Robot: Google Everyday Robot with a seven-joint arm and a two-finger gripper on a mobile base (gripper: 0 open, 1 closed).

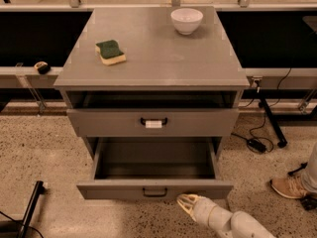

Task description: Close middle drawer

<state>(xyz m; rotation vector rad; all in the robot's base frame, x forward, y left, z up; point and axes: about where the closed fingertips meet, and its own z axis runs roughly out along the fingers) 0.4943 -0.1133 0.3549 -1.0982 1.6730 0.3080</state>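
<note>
The middle drawer (154, 188) is a wide grey drawer with a small black handle. It stands pulled partly out of the grey cabinet (153, 63), and its inside is empty. My gripper (186, 203) is low at the front, just below and right of the handle, against the lower edge of the drawer front. Its cream fingers are shut and hold nothing. The drawer above, with a white tag on its handle (153, 123), sits slightly out. The lowest drawer is hidden under the open one.
On the cabinet top lie a green and yellow sponge (111, 52) and a white bowl (186, 20). A person's shoe (290, 187) is on the floor at the right. Cables and a black stand leg (270, 118) are right of the cabinet. A black bar (30, 207) is at lower left.
</note>
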